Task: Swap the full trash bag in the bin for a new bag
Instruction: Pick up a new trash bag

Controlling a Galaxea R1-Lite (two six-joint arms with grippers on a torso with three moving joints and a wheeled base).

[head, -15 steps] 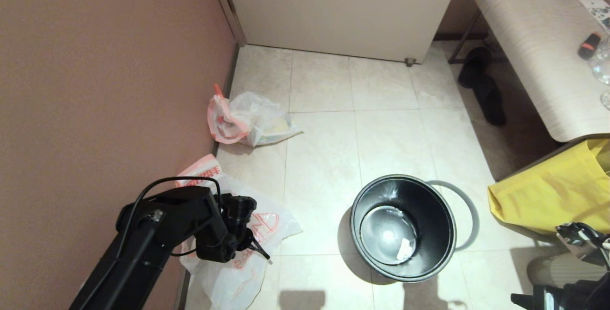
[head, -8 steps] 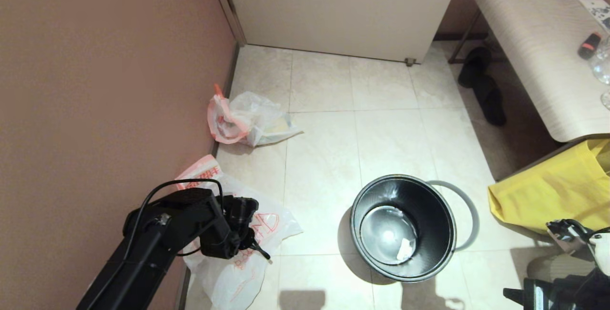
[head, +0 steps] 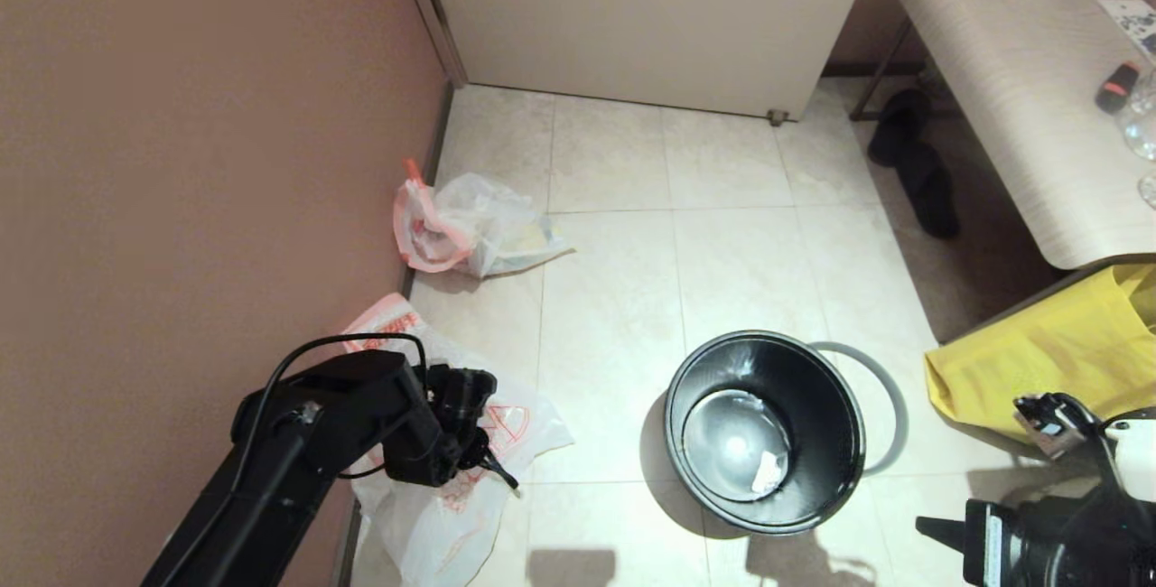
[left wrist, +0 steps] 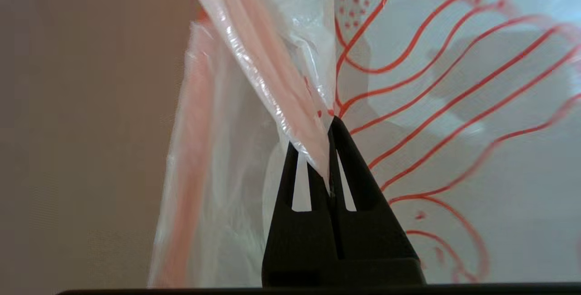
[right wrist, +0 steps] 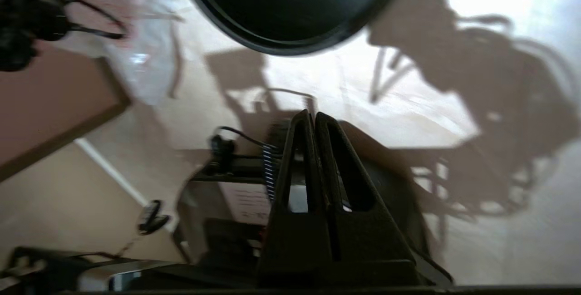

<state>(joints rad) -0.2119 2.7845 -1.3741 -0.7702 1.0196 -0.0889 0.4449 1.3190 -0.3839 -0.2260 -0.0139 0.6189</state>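
Right arm's swung in lower right, right gripper (right wrist: 315, 118) jaws together on nothing. New bag (head: 506, 429) by the wall, pinched in the left gripper (left wrist: 331, 125). Full bag (head: 470, 226) out already; bin (head: 813, 406) still needs lining

1. The new bag (head: 506, 429) is translucent white with pink-red handles and a red line drawing.
2. The full trash bag (head: 470, 226) is translucent white, pink-red at its handles, with yellowish showing through.
3. The bin (head: 768, 429) is glossy black; its loose ring (head: 890, 397) is grey.
4. The floor (head: 741, 253) is pale beige tile.
5. The big bag (head: 1048, 361) is yellow.
6. The left hand (left wrist: 330, 149) is black.
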